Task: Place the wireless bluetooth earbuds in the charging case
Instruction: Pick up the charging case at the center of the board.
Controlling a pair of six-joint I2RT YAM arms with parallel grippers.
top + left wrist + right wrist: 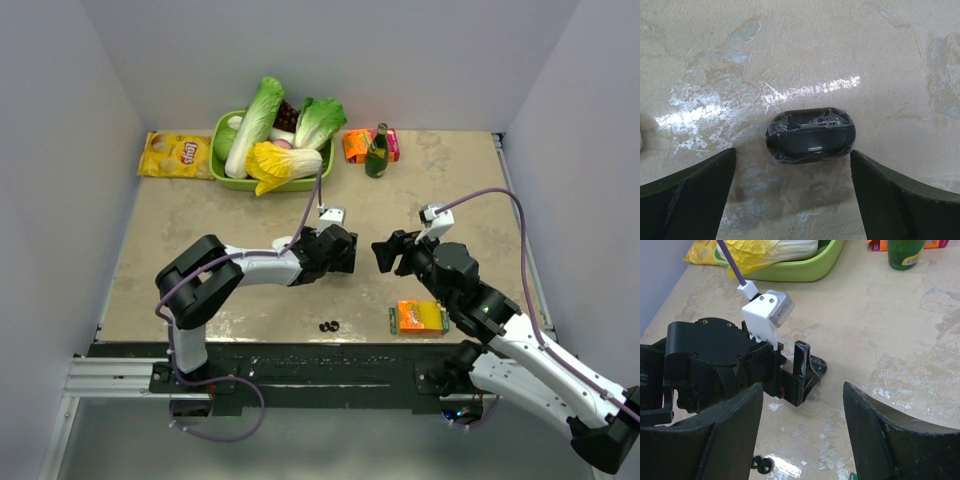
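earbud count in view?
2. Both black earbuds lie together near the table's front edge, about midway across. No white ones visible; some may be hidden.

Left gripper [792, 155] low over the table [840, 45], jaws spread wide. Two dark fingers [695, 195] come in from the bottom corners. Between their tips, slightly beyond them: a black case [810, 135], rounded and glossy, lying flat on the surface. The right finger's tip is just beside it, the left one a little farther off; neither is touching. Table is beige and mottled, with a bright streak of glare running left of and above the case. A white sliver [641, 140] shows at the left edge, too cropped to identify.
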